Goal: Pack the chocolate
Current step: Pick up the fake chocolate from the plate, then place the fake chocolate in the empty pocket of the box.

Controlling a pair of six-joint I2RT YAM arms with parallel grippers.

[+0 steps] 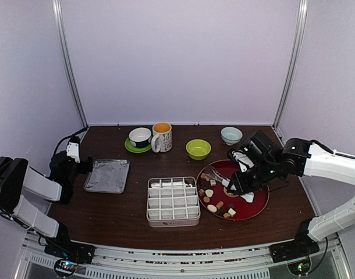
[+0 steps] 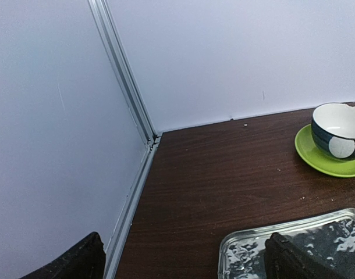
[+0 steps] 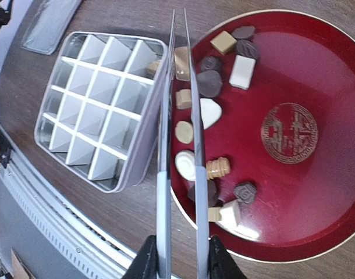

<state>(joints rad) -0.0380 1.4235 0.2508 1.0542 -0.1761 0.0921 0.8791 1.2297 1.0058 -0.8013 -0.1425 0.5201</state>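
Several pieces of chocolate (image 3: 208, 83), brown, dark and cream, lie on the left half of a red plate (image 3: 317, 192). My right gripper (image 3: 182, 264) is shut on the handle end of metal tongs (image 3: 163, 174). The tongs' two arms run nearly parallel over the plate's left edge. A tan chocolate (image 3: 181, 63) shows between the arms near their tips, lying on the plate below them. From above, the right gripper (image 1: 238, 183) hangs over the plate (image 1: 260, 204), right of the white compartment box (image 1: 173, 200). My left gripper (image 2: 186, 261) is open and empty at the far left.
A foil tray (image 1: 107, 175) lies by the left gripper (image 1: 74, 158). Along the back stand a blue-and-white cup on a green saucer (image 1: 140, 138), a mug (image 1: 162, 136), a green bowl (image 1: 198, 149) and a pale bowl (image 1: 231, 135). Walls close in on both sides.
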